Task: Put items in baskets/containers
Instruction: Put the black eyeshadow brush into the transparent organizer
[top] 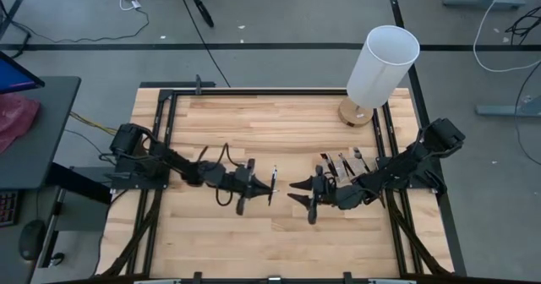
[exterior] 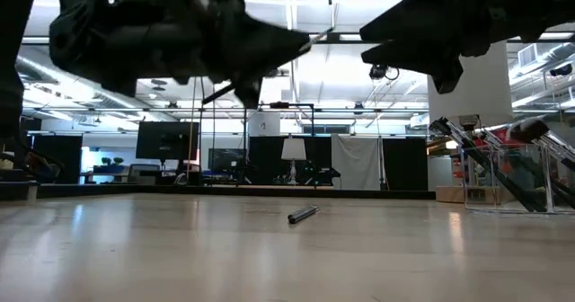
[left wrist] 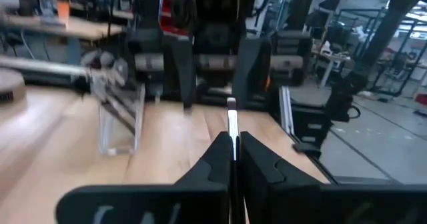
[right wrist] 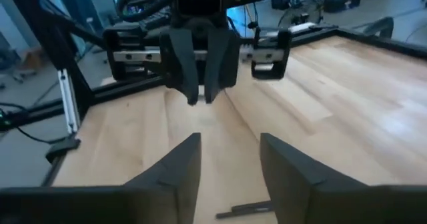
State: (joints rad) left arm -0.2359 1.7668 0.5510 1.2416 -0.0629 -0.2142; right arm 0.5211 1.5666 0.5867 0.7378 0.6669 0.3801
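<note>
My left gripper hovers above the table's middle, shut on a thin dark brush with a silver ferrule. Facing it from the right, my right gripper stands open with nothing between its fingers. Another brush lies flat on the table below them and also shows in the right wrist view. The clear holder stands at the right with several brushes leaning in it. My left gripper pinches the brush's shaft between its two fingertips, just below the silver ferrule. The fingers are level and point toward the table's right. The brush is lifted clear of the table and slants upward past the fingertips.
A tall white cylinder on a round wooden base stands at the table's far right. A black frame runs around the wooden tabletop. The two grippers face each other closely above the middle.
</note>
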